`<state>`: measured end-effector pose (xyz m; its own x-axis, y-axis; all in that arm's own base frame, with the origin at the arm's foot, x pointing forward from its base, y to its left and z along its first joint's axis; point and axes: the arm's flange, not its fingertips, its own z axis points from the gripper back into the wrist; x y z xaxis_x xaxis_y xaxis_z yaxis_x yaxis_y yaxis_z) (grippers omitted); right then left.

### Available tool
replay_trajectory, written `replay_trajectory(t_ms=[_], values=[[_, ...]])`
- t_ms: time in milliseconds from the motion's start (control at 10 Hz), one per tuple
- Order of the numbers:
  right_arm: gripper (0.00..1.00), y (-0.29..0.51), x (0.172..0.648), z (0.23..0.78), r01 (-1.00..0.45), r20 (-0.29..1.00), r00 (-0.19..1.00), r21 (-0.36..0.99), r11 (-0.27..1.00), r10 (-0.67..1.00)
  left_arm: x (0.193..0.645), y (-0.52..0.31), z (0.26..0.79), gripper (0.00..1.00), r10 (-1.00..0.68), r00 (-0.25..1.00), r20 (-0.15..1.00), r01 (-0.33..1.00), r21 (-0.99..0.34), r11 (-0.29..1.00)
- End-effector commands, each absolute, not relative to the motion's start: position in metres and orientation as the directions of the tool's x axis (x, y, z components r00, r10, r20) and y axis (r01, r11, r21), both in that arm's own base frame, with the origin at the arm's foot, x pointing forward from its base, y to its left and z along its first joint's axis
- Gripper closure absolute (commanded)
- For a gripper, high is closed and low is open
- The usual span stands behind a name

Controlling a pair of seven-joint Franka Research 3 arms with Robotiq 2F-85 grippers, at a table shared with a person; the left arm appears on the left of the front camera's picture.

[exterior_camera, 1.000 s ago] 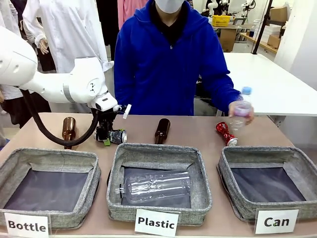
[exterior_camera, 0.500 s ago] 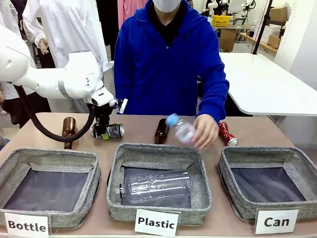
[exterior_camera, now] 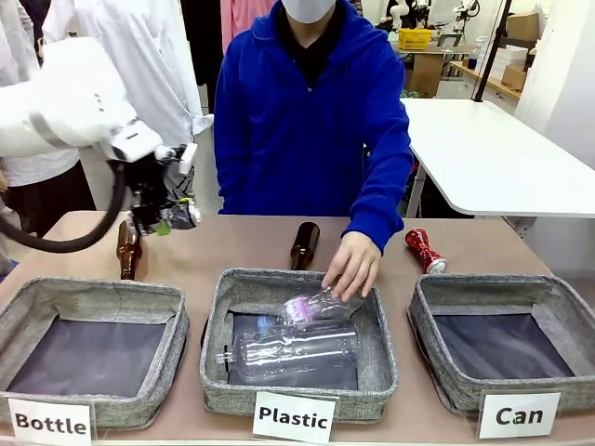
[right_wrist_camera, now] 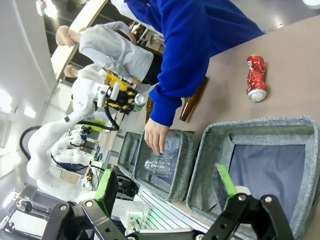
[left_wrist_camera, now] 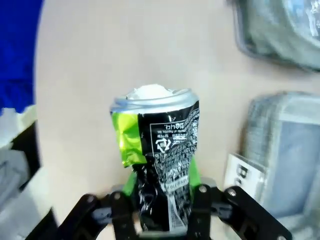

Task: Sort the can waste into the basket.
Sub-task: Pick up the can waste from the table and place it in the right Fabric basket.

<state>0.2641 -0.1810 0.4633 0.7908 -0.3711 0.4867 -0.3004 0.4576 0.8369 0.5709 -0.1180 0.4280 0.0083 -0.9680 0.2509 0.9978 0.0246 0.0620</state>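
Bearing the red can [exterior_camera: 425, 249], the tan table [exterior_camera: 251, 243] fronts a white table [exterior_camera: 502, 158].

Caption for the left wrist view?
Left claw grips a crumpled black metal can with white print over the tan table.

A tan-brown tabletop [exterior_camera: 251, 243] runs across the foreground. Behind it, to the right, stands a white table [exterior_camera: 502, 158] with a smooth top, close to a plain white wall [exterior_camera: 562, 65]. Farther back, a yellow crate [exterior_camera: 415, 38] sits on what seems to be a wooden bench [exterior_camera: 429, 72]. A cardboard box [exterior_camera: 522, 25] rests above low shelving [exterior_camera: 479, 76]. The light is bright and even.
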Motion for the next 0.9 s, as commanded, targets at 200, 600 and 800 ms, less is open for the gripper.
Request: replay_trajectory(t_ms=[200, 600, 800], values=[[0.00, -0.183, 0.267, 0.465, -0.331, 0.512, 0.773, 0.829, 0.451, -0.374, 0.451, -0.058, 0.477, 1.00, -0.909, -0.189, 0.372, 0.966, -0.096, -0.241], [0.00, -0.183, 0.267, 0.465, -0.331, 0.512, 0.773, 0.829, 0.451, -0.374, 0.347, -0.041, 0.454, 1.00, -0.854, -0.219, 0.471, 0.960, -0.052, -0.275], [0.00, -0.183, 0.267, 0.465, -0.331, 0.512, 0.773, 0.829, 0.451, -0.374, 0.329, -0.041, 0.444, 1.00, -0.838, -0.285, 0.465, 0.949, 0.010, -0.316]])
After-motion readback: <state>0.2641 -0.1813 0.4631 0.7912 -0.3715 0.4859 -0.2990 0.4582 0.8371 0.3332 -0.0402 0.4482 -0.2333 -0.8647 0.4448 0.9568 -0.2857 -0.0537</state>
